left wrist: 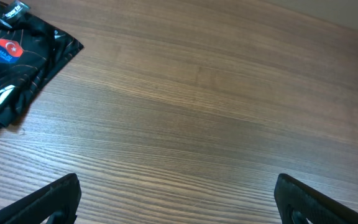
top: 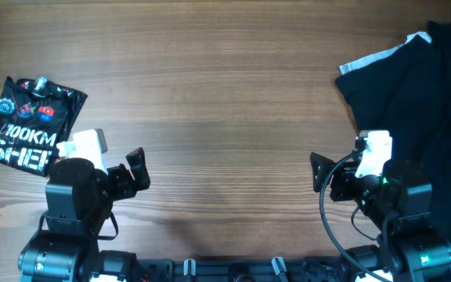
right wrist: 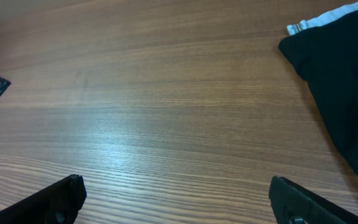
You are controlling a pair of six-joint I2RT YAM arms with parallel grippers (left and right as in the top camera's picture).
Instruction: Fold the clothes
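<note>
Grippers, mine: left gripper (left wrist: pixel 178 200) and right gripper (right wrist: pixel 178 198), jaws spread wide, empty. Printed black jersey (top: pixel 30 124): table's (top: pixel 225 94) left edge. Heaped black garment (top: pixel 421 94): table's right edge. Likely fault: pinching several layers together.

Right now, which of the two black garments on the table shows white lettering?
The small black jersey with round badges at far left. The large black garment at right shows only plain cloth and white trim.

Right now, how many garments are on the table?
2. A printed jersey lies at the left edge. A plain black garment is heaped at the right edge and runs out of frame, so more could be hidden there.
</note>
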